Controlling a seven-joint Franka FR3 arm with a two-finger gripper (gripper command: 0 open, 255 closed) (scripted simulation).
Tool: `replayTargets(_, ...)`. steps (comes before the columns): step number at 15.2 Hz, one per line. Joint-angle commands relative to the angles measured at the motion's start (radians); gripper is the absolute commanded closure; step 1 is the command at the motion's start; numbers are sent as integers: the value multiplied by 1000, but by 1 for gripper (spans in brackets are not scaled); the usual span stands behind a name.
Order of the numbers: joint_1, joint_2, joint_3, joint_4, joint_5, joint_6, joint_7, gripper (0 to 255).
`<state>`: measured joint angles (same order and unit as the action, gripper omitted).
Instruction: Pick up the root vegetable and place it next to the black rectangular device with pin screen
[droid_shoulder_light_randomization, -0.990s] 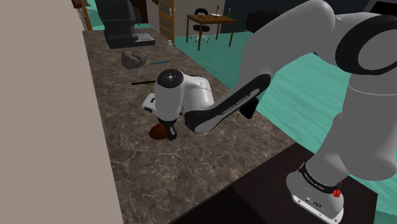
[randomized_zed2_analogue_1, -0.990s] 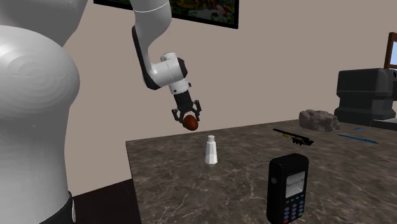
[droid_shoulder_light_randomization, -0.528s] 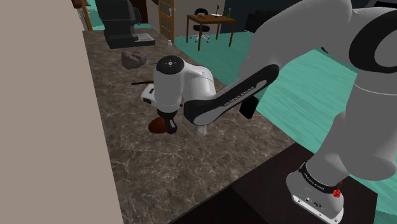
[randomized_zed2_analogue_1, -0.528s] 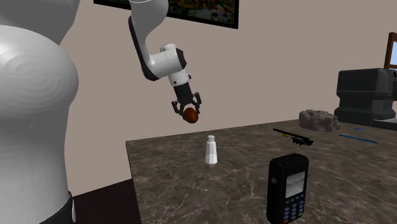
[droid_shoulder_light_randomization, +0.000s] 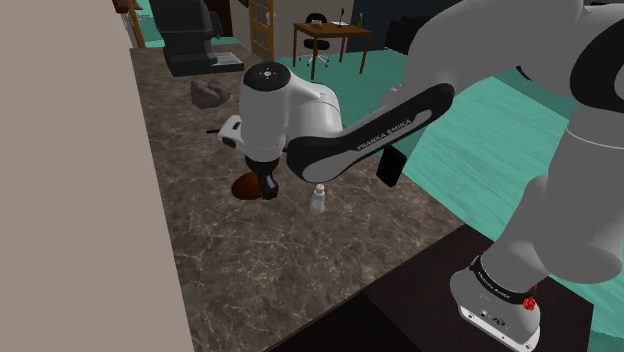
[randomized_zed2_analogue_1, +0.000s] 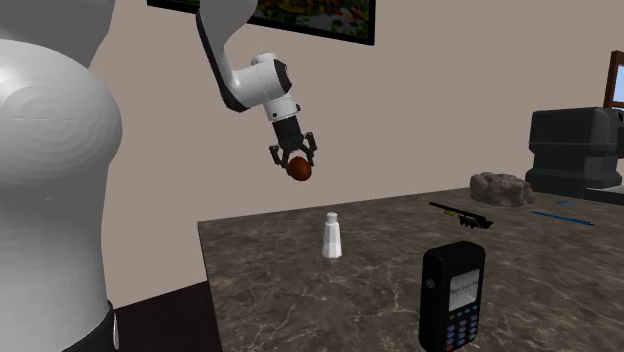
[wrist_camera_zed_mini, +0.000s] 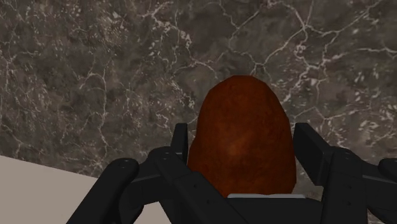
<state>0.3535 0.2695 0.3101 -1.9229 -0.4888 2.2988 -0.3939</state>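
Observation:
A reddish-brown root vegetable (wrist_camera_zed_mini: 242, 137) sits clasped between my black fingers, high above the dark marble counter. My gripper (randomized_zed2_analogue_1: 296, 165) hangs in the air over the counter's wall-side part, shut on the root vegetable (randomized_zed2_analogue_1: 298, 170). From the shoulder view the root vegetable (droid_shoulder_light_randomization: 246, 187) pokes out beside the gripper (droid_shoulder_light_randomization: 260, 189) under the white wrist. The black pin-pad device (randomized_zed2_analogue_1: 452, 297) stands upright near the counter's front edge in the second exterior view; the same device (droid_shoulder_light_randomization: 390, 165) is partly hidden behind my forearm.
A small white bottle (randomized_zed2_analogue_1: 332, 236) stands on the counter (randomized_zed2_analogue_1: 380, 260) between gripper and device, and the bottle (droid_shoulder_light_randomization: 317, 199) is below my forearm. A grey rock (randomized_zed2_analogue_1: 499, 187), a black pen-like tool (randomized_zed2_analogue_1: 462, 214) and a black machine (randomized_zed2_analogue_1: 575, 150) lie farther along. A beige wall (droid_shoulder_light_randomization: 70, 170) borders the counter.
The gripper has risen with the root vegetable still clasped. The other objects have not moved.

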Motion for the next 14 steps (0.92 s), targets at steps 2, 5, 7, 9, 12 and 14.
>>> replayTargets(2, -3, -19, 6, 18, 19, -33, -20, 255)
replayTargets(5, -5, -37, 11, 35, 37, -64, -39, 255)
replayTargets(7, -6, -48, 14, 48, 47, -85, -51, 255)
replayTargets(9, -7, -58, 16, 61, 58, -106, -62, 255)
replayTargets(12, -38, -123, 8, -15, 84, -78, -103, 255)
replayTargets(14, -66, -182, -4, -91, 107, -44, -143, 255)
